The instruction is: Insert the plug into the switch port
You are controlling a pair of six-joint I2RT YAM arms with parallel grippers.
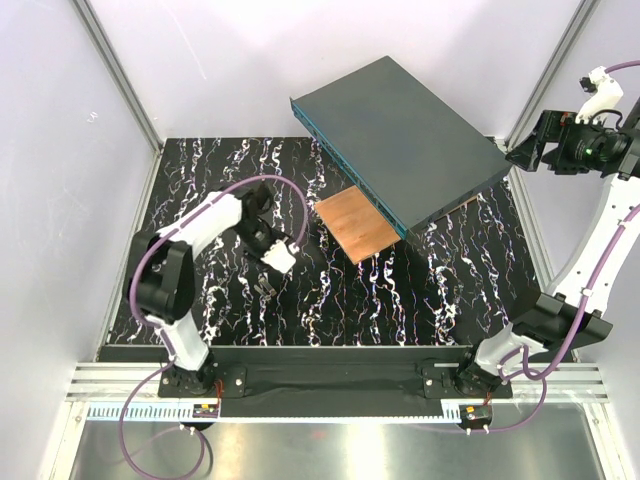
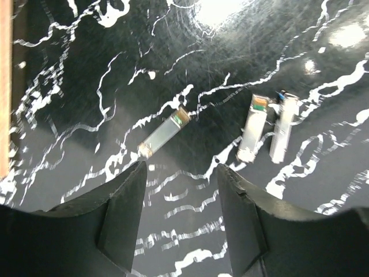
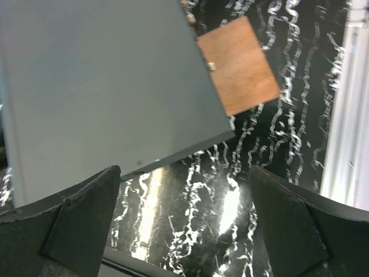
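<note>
Left end effector [image 2: 181, 168] is low over the desk [image 2: 86, 69], jaws parted with nothing between them: released. The plug [image 2: 164, 134], a small silver module, lies diagonally on the desk just ahead of the fingertips, not touched. A second module [image 2: 253, 128] and a third module [image 2: 284, 128] lie side by side off to the right in the left wrist view. The switch [image 1: 410, 130] sits skewed at the back of the desk, right of centre, with the switch ports [image 1: 345, 165] in a row along its teal face, too small to tell apart. A wooden board [image 1: 355, 222] lies against that face's near end. Right end effector [image 3: 183, 173] is raised by the switch's right corner, jaws wide, empty.
</note>
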